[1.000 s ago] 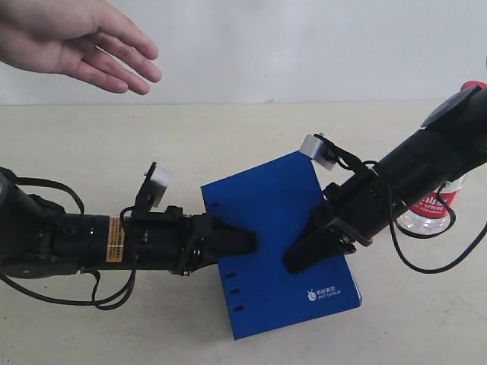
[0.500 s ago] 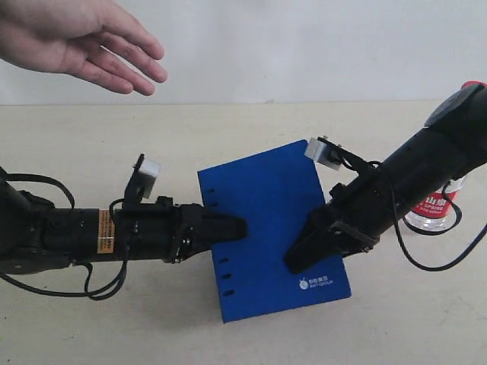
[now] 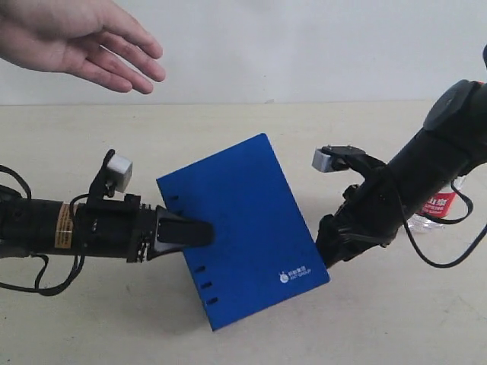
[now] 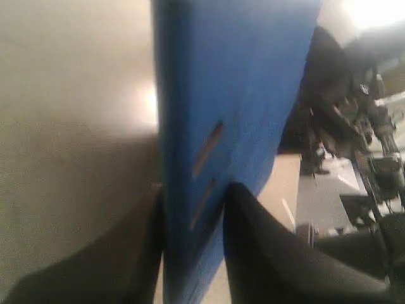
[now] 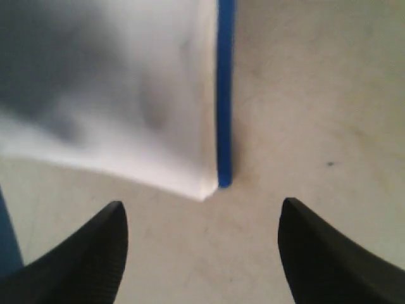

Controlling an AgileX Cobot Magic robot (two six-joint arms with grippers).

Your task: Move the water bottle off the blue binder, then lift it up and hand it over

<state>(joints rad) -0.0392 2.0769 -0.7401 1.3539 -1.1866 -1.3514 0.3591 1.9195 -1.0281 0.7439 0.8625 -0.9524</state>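
Left arm: reaching in almost level from the left edge of the exterior view; a black tube wearing an orange sticker, trailing looped cables, carrying a small grey box on top.

Left gripper [image 3: 190,230]: clamping the blue binder [image 3: 236,220] by its marked edge, left of centre; two black tapered fingers [image 4: 250,234] pressing one on each face of the cover.

Right arm: sloping down from the upper right toward the centre, bending at the wrist; black and bulky, with thin cables hanging off it.

Right gripper [image 3: 329,245]: sitting just beside the binder's right edge, partly hidden behind it; in the right wrist view spreading wide [image 5: 202,206], gripping nothing, facing bare table and a binder corner [image 5: 224,95].

Blue binder: hanging tilted at centre frame, lower corner near the table [image 3: 228,122], contact there not clear; flat, rectangular, smooth deep blue, bearing a row of short dark marks along the gripped edge [image 4: 228,82] and a small white logo near the lower right corner; showing a white inner side toward the right wrist camera.

Water bottle [image 3: 437,207]: standing at the far right edge, well apart from the binder, mostly hidden behind the right arm; showing clear plastic and a red-and-white label.

Person's hand [image 3: 72,38]: hovering at upper left, lying open, palm down, fingers stretching out, holding nothing.

Table: spreading matte beige under everything.
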